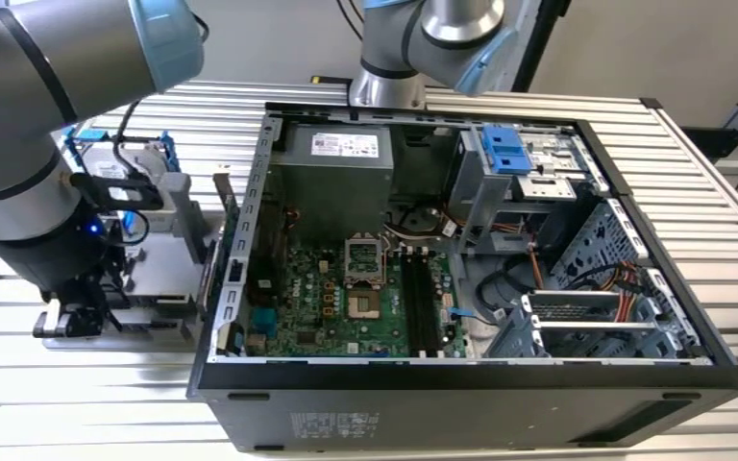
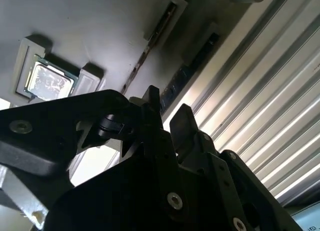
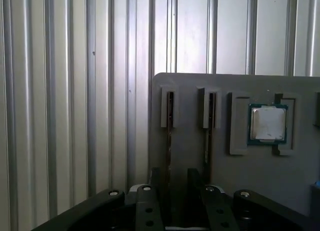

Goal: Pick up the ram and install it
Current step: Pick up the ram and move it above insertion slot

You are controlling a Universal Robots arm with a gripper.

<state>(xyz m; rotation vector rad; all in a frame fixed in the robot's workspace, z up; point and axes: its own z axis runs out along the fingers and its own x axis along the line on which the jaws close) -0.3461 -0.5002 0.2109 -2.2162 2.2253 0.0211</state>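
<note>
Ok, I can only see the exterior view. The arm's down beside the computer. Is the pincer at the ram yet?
Observer: In the first wrist view the open pincer straddles one ram stick standing in a grey holder.
Operator: Only one stick?
Observer: No, a second ram stick stands in the next slot.
Operator: Anything else there?
Observer: A square silver processor sits in its own pocket.

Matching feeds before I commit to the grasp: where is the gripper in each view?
Exterior view: gripper at the view's far left, low over the table, outside the case.
First wrist view: gripper in the foreground, fingers apart before the tray.
Second wrist view: gripper in the foreground, before the same tray.
Shared landmark: the ribbed table.
</note>
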